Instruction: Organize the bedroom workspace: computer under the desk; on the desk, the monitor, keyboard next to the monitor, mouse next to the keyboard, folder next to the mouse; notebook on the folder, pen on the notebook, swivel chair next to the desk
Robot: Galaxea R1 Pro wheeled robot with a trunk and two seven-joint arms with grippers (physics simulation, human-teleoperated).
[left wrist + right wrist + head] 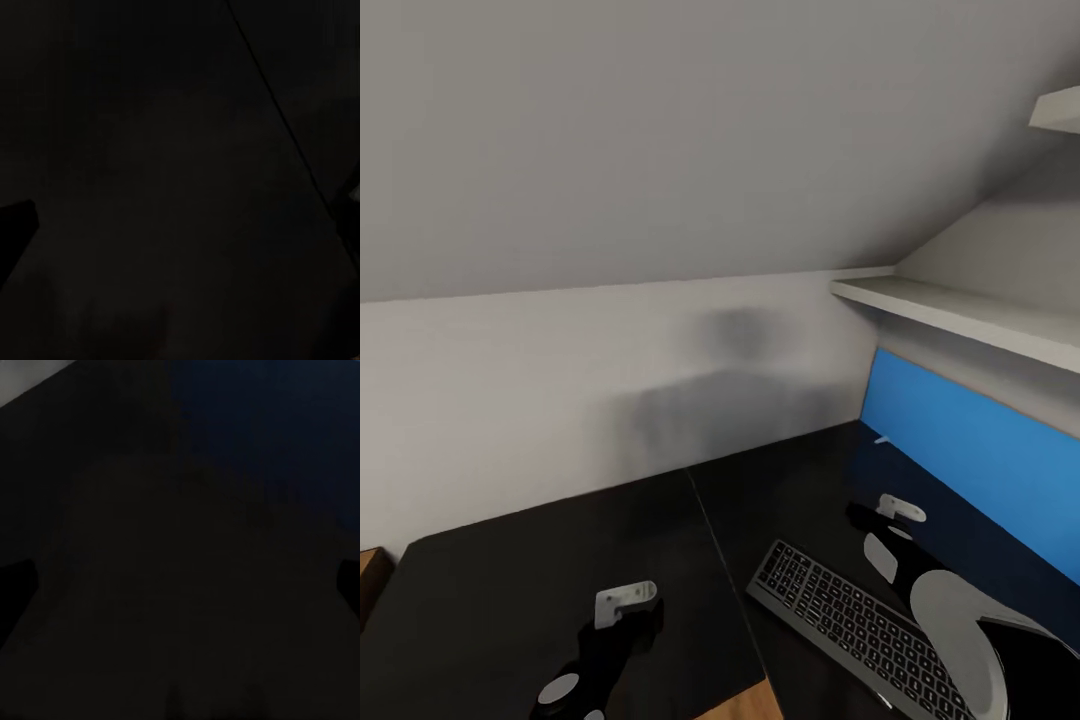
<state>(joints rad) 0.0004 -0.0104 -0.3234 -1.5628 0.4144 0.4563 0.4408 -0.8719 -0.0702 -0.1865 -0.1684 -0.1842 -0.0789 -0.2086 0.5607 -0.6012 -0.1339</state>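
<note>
Keyboard lies flat on the black bench, angled beside the blue panel under a white shelf. Right gripper hovers just past the keyboard's far end, near it; left gripper hangs over bare bench, well apart from the keyboard. Whether either pair of fingers is apart or together cannot be told; both wrist views are dark.
</note>
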